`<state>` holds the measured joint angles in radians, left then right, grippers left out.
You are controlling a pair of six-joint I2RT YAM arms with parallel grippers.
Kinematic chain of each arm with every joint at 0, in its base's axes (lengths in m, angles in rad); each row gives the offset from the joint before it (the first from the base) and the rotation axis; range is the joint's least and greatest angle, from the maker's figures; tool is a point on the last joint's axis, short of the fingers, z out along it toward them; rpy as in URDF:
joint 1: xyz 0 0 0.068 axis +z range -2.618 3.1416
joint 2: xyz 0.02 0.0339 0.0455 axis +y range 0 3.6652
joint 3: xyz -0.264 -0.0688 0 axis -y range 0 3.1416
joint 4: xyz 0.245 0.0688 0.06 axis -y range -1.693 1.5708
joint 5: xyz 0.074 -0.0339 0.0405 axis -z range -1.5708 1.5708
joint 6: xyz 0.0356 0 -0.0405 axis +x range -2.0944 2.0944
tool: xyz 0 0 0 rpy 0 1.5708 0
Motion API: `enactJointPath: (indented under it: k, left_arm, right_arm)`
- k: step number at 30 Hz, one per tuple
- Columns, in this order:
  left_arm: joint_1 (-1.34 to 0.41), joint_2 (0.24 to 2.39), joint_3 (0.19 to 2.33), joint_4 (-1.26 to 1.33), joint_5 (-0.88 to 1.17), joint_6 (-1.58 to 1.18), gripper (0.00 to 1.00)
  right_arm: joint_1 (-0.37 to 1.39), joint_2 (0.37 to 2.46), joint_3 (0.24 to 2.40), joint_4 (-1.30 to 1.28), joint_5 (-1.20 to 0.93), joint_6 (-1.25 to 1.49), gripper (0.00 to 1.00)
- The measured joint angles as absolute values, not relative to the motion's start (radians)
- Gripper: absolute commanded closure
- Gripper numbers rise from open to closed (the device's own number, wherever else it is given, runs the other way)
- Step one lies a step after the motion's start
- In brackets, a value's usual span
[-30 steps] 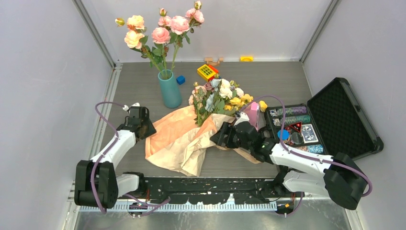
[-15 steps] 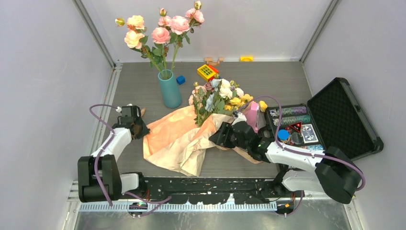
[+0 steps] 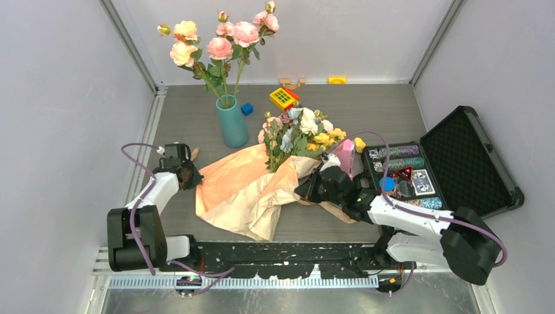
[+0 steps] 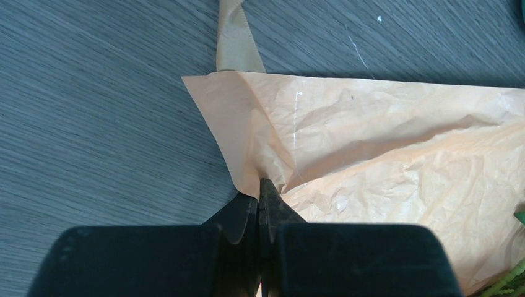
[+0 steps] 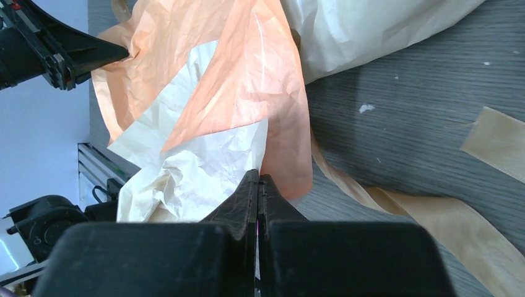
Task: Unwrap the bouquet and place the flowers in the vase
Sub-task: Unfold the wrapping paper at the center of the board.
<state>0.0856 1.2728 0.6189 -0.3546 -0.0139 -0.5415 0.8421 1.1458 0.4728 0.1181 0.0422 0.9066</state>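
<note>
With your left pincer (image 4: pixel 259 189) clamped on the kraft paper's (image 4: pixel 384 142) left corner and your right pincer (image 5: pixel 258 180) clamped on its right fold, draw them apart slowly and low, so the flowers (image 3: pixel 298 134) in the middle of the counter (image 3: pixel 379 108) don't tumble.

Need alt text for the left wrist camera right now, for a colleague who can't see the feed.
The left gripper is shut on a folded corner of the crinkled orange kraft paper, which spreads right over the grey wood-grain table. A strip of tan ribbon pokes out beyond the paper's top edge.
</note>
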Motion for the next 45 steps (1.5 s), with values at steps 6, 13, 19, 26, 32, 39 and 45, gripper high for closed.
enactJointPath:
  k: [6, 13, 19, 26, 32, 39, 45]
  left_arm:
    - [0.115, 1.285, 0.623, -0.353, -0.013, -0.543, 1.0]
    - [0.159, 1.288, 0.623, -0.348, -0.01, -0.55, 1.0]
    - [0.194, 1.316, 0.635, -0.347, 0.001, -0.565, 1.0]
    - [0.223, 1.349, 0.64, -0.326, 0.013, -0.578, 1.0]
    - [0.228, 1.365, 0.64, -0.306, 0.013, -0.588, 1.0]
    - [0.242, 1.367, 0.641, -0.301, 0.025, -0.592, 0.86]
    - [0.25, 1.36, 0.695, -0.339, 0.066, -0.567, 0.29]
  right_arm:
    - [0.842, 1.035, 0.473, -0.044, 0.126, 0.893, 1.0]
    - [0.836, 0.873, 0.491, -0.349, 0.321, 0.897, 1.0]
    - [0.802, 0.762, 0.502, -0.559, 0.492, 0.947, 1.0]
    - [0.73, 0.772, 0.502, -0.689, 0.563, 1.038, 1.0]
    - [0.707, 0.836, 0.496, -0.723, 0.564, 1.118, 1.0]
    - [0.704, 0.836, 0.492, -0.776, 0.597, 1.185, 0.56]
    - [0.698, 0.738, 0.532, -0.836, 0.635, 1.12, 0.36]
